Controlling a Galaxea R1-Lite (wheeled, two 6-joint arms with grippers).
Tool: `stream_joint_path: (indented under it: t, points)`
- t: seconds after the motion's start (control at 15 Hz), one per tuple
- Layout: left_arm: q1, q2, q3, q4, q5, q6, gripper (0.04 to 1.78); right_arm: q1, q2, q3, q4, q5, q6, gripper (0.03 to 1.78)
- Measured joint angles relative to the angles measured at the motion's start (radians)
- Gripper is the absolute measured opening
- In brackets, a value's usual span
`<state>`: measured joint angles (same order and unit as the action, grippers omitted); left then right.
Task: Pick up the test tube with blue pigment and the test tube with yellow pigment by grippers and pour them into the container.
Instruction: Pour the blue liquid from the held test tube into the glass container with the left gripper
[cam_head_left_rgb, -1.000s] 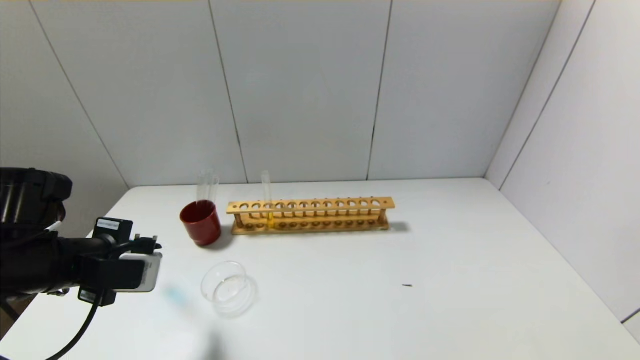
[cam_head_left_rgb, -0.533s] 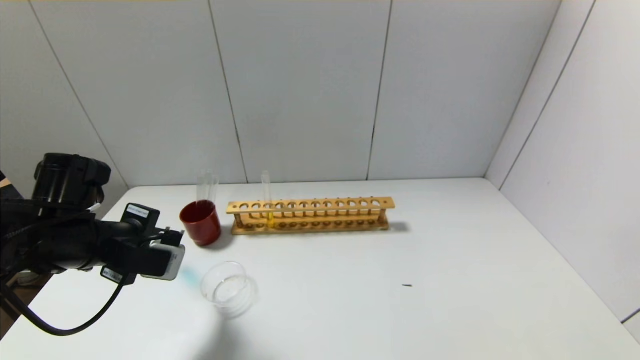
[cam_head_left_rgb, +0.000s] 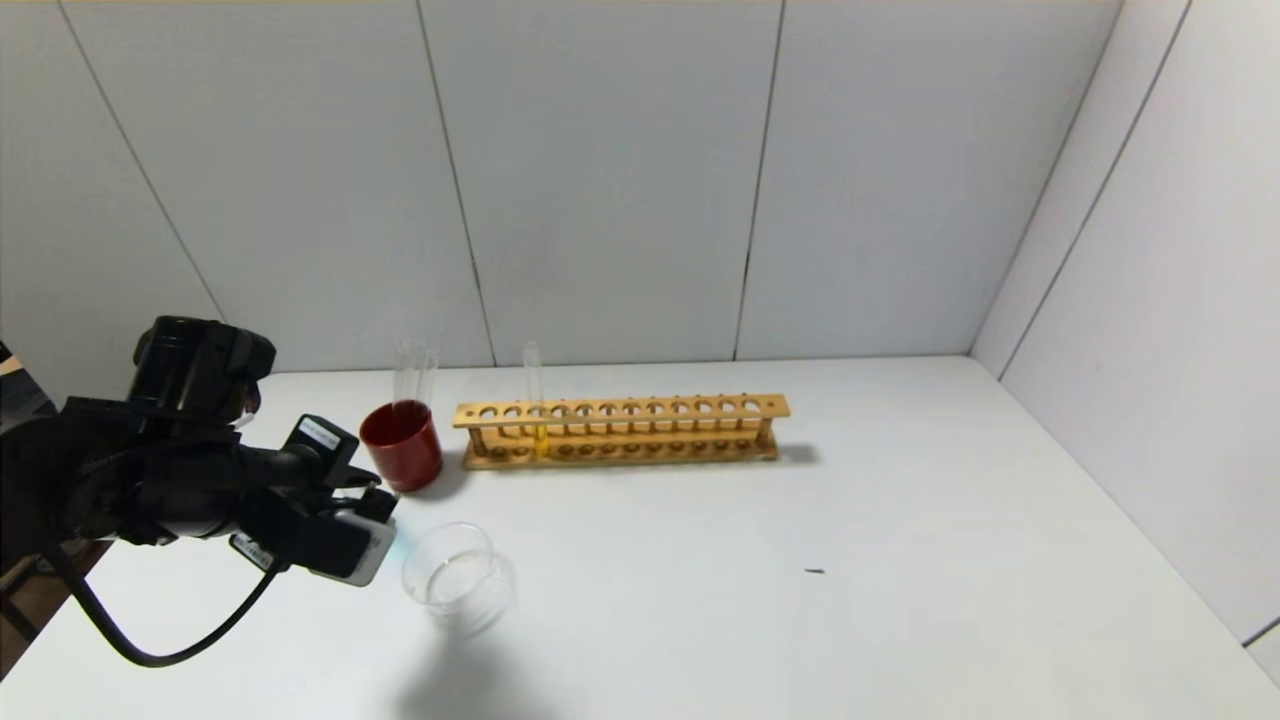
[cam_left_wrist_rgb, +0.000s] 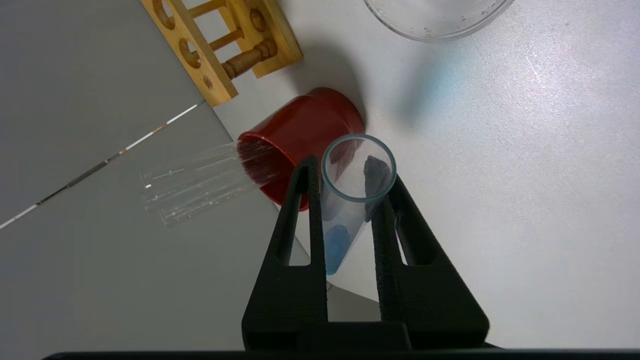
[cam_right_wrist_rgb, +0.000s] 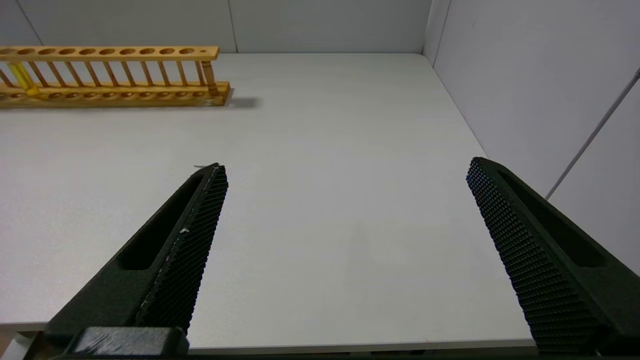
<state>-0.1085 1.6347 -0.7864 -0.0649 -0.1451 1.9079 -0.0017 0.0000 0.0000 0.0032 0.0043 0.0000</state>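
My left gripper (cam_head_left_rgb: 378, 522) hovers just left of the clear glass dish (cam_head_left_rgb: 455, 578), in front of the red cup. In the left wrist view the left gripper (cam_left_wrist_rgb: 350, 172) is shut on the test tube with blue pigment (cam_left_wrist_rgb: 350, 200). The tube's open mouth points up toward the wrist camera, and the blue liquid sits at its closed end. The test tube with yellow pigment (cam_head_left_rgb: 535, 400) stands upright near the left end of the wooden rack (cam_head_left_rgb: 620, 430); it also shows in the right wrist view (cam_right_wrist_rgb: 22, 77). My right gripper (cam_right_wrist_rgb: 345, 170) is open and empty above the table's front right; the head view does not show it.
A dark red cup (cam_head_left_rgb: 402, 443) holding colourless clear tubes (cam_head_left_rgb: 415, 370) stands left of the rack, close behind my left gripper. A small dark speck (cam_head_left_rgb: 815, 571) lies mid-table. Grey walls close the back and right sides.
My left arm has moved a little right and down with the blue tube, closer to the dish. The right gripper shows no earlier view.
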Motion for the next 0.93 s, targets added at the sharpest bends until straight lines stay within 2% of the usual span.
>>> stream_joint_path:
  t: [0.27, 0.6, 0.93]
  points:
    - [-0.033, 0.038, 0.0, -0.078, 0.019, 0.001, 0.32, 0.0, 0.0, 0.0, 0.0, 0.0, 0.0, 1.75]
    - [-0.047, 0.055, 0.0, -0.08, 0.049, 0.094, 0.32, 0.0, 0.0, 0.0, 0.0, 0.0, 0.0, 1.75]
    - [-0.081, 0.078, -0.002, -0.096, 0.086, 0.102, 0.32, 0.0, 0.0, 0.0, 0.0, 0.0, 0.0, 1.75]
